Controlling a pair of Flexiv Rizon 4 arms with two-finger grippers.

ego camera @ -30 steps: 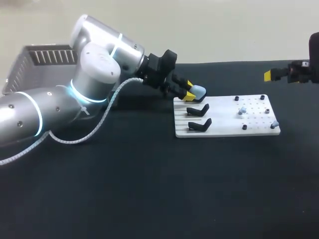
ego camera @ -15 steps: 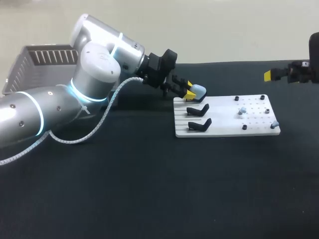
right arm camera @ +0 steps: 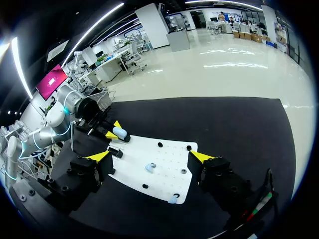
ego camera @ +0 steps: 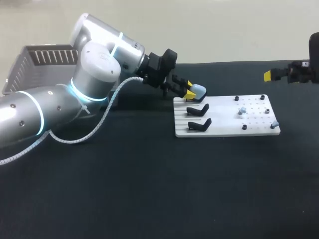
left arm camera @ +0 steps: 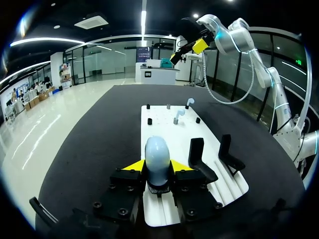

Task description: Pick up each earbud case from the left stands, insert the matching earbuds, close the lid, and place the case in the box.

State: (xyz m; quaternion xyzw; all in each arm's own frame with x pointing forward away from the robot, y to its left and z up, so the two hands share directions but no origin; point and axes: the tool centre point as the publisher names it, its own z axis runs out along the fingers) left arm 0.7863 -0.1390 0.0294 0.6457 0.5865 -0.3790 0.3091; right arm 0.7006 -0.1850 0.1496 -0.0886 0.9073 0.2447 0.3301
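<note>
Earbud case (left arm camera: 158, 158) sits at the rear left corner of the white board (ego camera: 227, 130), our left gripper (left arm camera: 158, 166) clamped on its sides. We should lift it straight up, clear of the neighbouring stands (left arm camera: 199, 158). Our right gripper (right arm camera: 150, 156) hangs wide apart beyond the board.

Soft, even overhead light, matte black counter (ego camera: 149, 189) dim, faint shadow beneath the left arm (ego camera: 99, 64), pale sheen and glowing cyan rings on its shell, white board (ego camera: 224, 127) bright, soft highlight on the earbud case (left arm camera: 158, 154)
</note>
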